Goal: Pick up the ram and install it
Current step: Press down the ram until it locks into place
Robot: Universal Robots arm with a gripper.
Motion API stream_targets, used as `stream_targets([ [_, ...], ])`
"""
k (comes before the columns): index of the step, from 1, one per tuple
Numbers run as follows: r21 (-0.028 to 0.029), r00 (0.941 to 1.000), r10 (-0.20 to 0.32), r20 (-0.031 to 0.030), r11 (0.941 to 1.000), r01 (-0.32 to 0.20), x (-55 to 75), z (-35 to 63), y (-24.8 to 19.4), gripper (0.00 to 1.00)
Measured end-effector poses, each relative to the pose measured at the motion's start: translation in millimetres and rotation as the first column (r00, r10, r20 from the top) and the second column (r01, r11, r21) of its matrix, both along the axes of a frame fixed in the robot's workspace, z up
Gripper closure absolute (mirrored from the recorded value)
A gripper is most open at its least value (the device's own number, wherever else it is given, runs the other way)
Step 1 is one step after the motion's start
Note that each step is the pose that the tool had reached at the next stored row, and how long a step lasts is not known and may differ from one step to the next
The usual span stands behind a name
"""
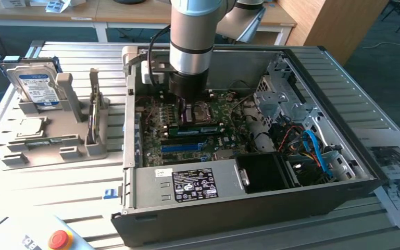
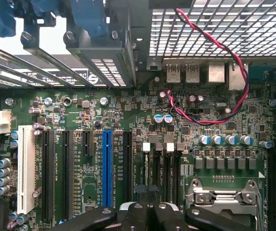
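The ram looks like the long green stick with pale patches on it. It lies along the slots in the middle of the green board, inside the open computer case. It is low down on the board, not up in the air. I think it is sitting in a slot, but I cannot tell if it is pushed all the way in.

The gripper is right at one end of the stick, down inside the case. In the wrist view the gripper hangs just over the dark slots with white clips. I cannot tell if it is holding the ram or has let go.

Next to the slots is the square metal frame for the chip. A red and black wire loops near the back of the case.

Outside the case, on the exterior view's left, a grey holder stands on the table. It has a silver hard drive standing in it and a small square chip lying flat.

So the picking up looks done, I think. The ram is at its slot. What may be left is pressing it in until it clicks.
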State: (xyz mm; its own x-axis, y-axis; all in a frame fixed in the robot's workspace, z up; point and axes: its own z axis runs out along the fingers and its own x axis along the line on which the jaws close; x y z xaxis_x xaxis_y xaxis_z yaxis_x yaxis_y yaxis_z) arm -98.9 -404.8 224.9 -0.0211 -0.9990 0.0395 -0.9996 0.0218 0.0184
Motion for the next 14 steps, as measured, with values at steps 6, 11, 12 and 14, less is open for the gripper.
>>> stream_targets([
  [6, 0.0, 1.0, 0.0, 0.0, 1.0, 0.0, 0.0, -1.3, -0.7, 0.9],
  [11, 0.0001, 1.0, 0.0, 0.0, 1.0, 0.0, 0.0, -1.6, -0.9, 0.9],
  [12, -0.0001, 1.0, 0.0, -0.0001, 1.0, 0.0, 0.0, -1.8, -1.1, 0.9],
  [14, -0.0004, 1.0, 0.0, -0.0002, 1.0, 0.0, -0.1, -2.1, -1.3, 0.9],
])
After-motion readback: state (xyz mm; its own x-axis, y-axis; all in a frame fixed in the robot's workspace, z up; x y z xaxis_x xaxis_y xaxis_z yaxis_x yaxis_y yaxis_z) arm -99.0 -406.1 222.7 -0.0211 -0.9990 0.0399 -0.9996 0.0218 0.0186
